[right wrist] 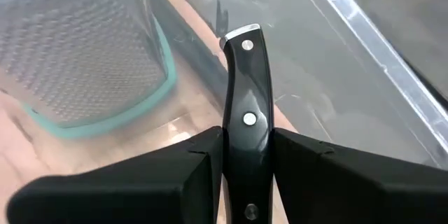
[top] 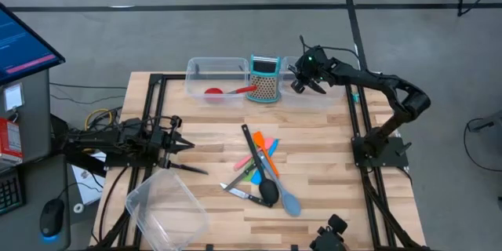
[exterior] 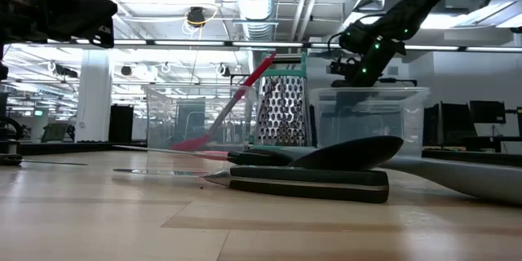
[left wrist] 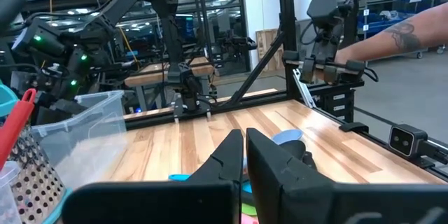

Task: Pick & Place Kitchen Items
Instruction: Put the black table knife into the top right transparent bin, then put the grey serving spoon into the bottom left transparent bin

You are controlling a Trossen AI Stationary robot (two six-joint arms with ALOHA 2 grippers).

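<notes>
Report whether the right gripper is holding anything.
Holding: the right gripper is shut on a black-handled knife, its riveted handle clamped between both fingers above the clear tub.

Three clear tubs (top: 216, 70), one grater (top: 265, 78), two arms (top: 376, 82).

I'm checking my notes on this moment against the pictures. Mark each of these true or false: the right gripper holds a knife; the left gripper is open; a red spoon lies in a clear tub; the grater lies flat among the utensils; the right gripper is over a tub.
1. The right gripper holds a black-handled knife. True.
2. The left gripper is open. False: its fingers are shut, holding nothing.
3. A red spoon lies in a clear tub. True.
4. The grater lies flat among the utensils. False: it stands upright by the tubs.
5. The right gripper is over a tub. True.
</notes>
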